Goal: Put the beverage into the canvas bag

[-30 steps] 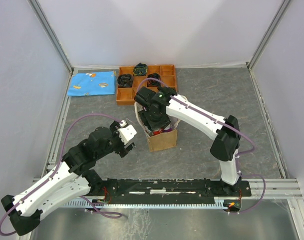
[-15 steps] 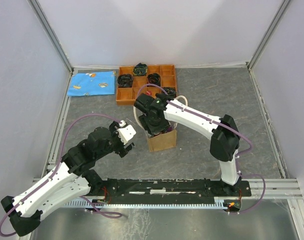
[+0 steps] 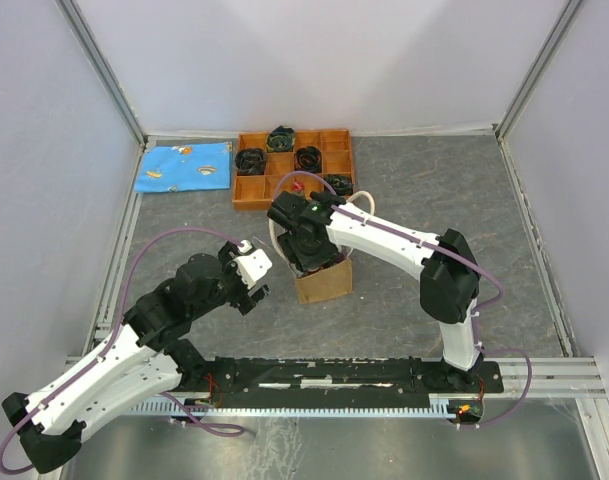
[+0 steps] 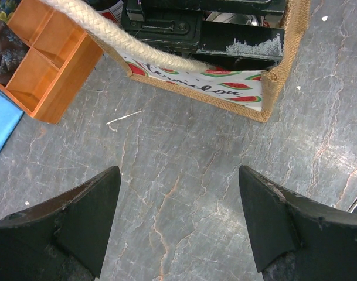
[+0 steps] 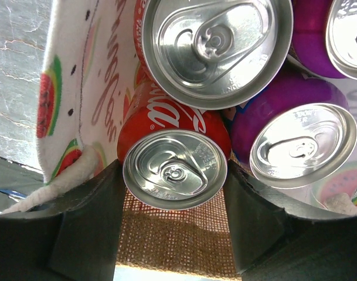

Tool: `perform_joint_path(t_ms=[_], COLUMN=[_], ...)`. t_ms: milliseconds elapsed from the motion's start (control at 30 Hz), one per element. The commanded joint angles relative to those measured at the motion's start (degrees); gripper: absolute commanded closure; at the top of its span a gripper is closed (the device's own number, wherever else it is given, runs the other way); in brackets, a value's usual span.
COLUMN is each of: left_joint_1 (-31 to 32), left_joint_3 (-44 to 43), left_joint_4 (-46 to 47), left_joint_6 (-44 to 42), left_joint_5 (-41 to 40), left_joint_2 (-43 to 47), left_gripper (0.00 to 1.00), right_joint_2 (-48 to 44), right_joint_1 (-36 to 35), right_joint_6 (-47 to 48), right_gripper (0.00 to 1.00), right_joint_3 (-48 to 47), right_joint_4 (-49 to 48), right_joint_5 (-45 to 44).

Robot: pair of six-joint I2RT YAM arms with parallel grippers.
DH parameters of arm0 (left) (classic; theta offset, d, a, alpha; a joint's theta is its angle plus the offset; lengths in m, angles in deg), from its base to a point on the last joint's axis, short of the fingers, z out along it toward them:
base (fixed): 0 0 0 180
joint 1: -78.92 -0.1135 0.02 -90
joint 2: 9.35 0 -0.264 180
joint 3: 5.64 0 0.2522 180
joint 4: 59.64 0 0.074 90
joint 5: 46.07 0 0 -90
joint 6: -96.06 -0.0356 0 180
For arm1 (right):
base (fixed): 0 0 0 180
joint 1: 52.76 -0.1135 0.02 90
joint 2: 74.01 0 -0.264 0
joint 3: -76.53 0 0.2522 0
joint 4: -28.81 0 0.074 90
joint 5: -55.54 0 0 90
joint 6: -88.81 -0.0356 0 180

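The beverage is a red cola can (image 5: 166, 120), upright inside the canvas bag (image 3: 322, 283), close to its brown burlap wall (image 5: 178, 240). My right gripper (image 5: 173, 171) reaches down into the bag and is shut on this can, one finger pressed on each side of it. Seen from above, the right gripper (image 3: 306, 248) covers the bag's mouth and hides the can. My left gripper (image 4: 178, 205) stands open over bare table just left of the bag (image 4: 225, 88), holding nothing; the top view has the left gripper (image 3: 256, 285) there too.
Another red can (image 5: 216, 44) and two purple cans (image 5: 301, 146) stand in the bag beside the held one. A white rope handle (image 4: 108, 29) hangs off the bag. An orange wooden tray (image 3: 249, 190) of dark bundles and a blue cloth (image 3: 184, 166) lie behind.
My right gripper has gone down into the bag's mouth with the can. The left arm has not moved.
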Motion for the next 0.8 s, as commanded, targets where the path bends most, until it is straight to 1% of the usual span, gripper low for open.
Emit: perform_joint_path(t_ms=[0,67,100,133,167,433,600,667,767], left_joint_1=[-0.21,-0.22,-0.24,-0.30,-0.24,-0.28,-0.46,-0.76,-1.33], left_joint_3=[-0.27,-0.24,-0.23,-0.23,-0.23,-0.61,-1.79,-2.68,-4.74], left_joint_4=[2.46,2.41,2.50,2.55,2.59,2.51,2.71,2.47,1.53], left_joint_6=[2.90,2.93,2.92,2.91,2.94,3.04,4.03,4.43,5.37], left_joint_5=[1.12,1.21,1.32,1.39,1.47,1.50,0.78,0.64,0.69], left_joint_2=[0.44,0.38,0.33,0.33,0.26,0.06,-0.26,-0.39,-0.34], left_gripper=[0.12,0.12,0.12,0.12,0.12,0.12,0.12,0.12,0.12], right_joint_2=[-3.28,-3.60,-3.74,-3.84,-3.96,-6.04,-9.60,-11.73,-13.67], right_joint_1=[-1.46,-1.55,-1.58,-1.65,-1.69,-1.90,-1.94,-1.90,-1.42], right_joint_6=[-0.35,-0.55,-0.60,-0.68,-0.79,-1.77,-2.55,-2.53,-3.41], right_gripper=[0.44,0.36,0.29,0.07,0.01,0.01,0.01,0.01,0.01], right_joint_3=[-3.48,-5.01,-5.79,-6.28,-6.95,-10.16,-11.54,-10.69,-10.22], right_joint_4=[-0.08,0.96,1.35,1.73,2.00,3.29,2.16,0.58,0.98], right_joint_5=[-1.10,-1.55,-1.68,-1.73,-1.78,-3.08,-6.91,-8.95,-11.82])
